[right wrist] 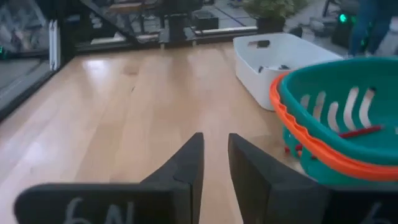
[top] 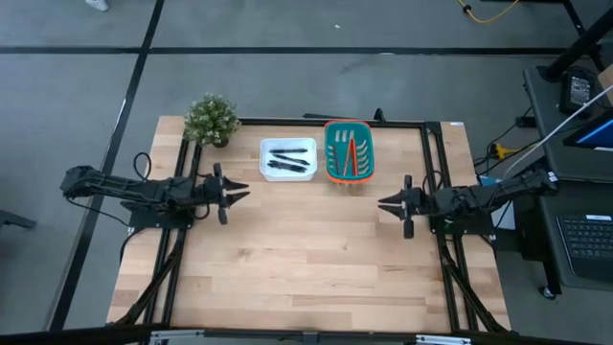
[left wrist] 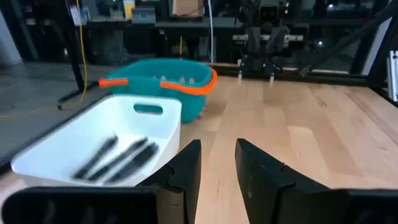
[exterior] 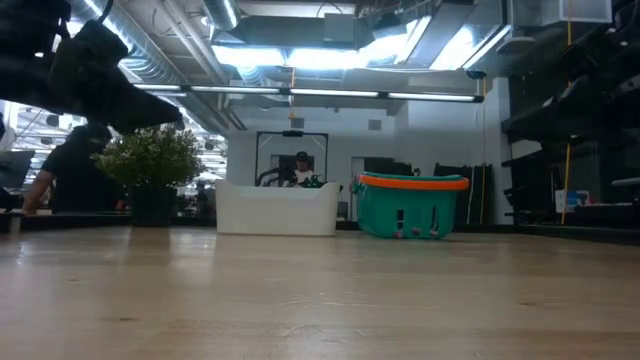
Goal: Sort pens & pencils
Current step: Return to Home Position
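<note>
Nearest the lens, the left gripper (left wrist: 217,149) has its two dark fingers slightly parted, holding nothing; the right gripper (right wrist: 216,142) likewise. In the high view they sit mid-left and mid-right on the pale wooden table (top: 306,259). At upper centre the black pens (top: 287,159) lie in the white rectangular plastic tray (top: 288,142). The red and orange pencils (top: 349,153) lie in the teal basket with an orange rim (top: 330,163), just right of it.

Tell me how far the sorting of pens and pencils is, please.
Done: the pens lie in the white bin and the pencils in the teal basket. In hand: nothing; the left gripper and the right gripper hang open and empty at opposite sides of the table. Left: I see no loose stick on it, so probably only parking the arms.
</note>
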You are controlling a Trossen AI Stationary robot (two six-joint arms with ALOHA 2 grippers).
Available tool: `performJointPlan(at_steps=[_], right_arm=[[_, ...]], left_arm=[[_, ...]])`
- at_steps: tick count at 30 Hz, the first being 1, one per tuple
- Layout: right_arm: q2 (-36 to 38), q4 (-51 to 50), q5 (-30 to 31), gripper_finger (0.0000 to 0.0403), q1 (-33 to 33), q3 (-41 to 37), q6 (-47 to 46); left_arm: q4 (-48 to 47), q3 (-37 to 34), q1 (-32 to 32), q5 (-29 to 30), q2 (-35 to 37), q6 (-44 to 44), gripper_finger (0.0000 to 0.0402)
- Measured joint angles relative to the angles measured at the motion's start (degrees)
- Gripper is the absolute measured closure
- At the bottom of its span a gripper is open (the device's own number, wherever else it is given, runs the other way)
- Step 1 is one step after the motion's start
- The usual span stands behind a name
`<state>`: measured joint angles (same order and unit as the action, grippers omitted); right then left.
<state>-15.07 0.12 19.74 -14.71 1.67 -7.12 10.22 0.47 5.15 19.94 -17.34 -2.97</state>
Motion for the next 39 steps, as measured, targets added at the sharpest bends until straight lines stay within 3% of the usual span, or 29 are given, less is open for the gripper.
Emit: performJointPlan(at_steps=[4, 12, 39], right_arm=[[0.1, 0.1, 1.0, 0.0327, 0.0, 0.0, -5.0], [0.1, 0.1, 1.1, 0.0327, 0.0, 0.0, -6.1], [0.1, 0.1, 1.1, 0.0327, 0.0, 0.0, -6.0]], left_arm=[[-0.7, 0.0, 0.0, 0.0, 0.0, -2.3, 0.0308], [0.5, 0.0, 0.0, 1.1, 0.0, 8.6, 0.0308], [-0.3, 0.0, 0.0, 1.2, 0.0, 8.6, 0.0308]])
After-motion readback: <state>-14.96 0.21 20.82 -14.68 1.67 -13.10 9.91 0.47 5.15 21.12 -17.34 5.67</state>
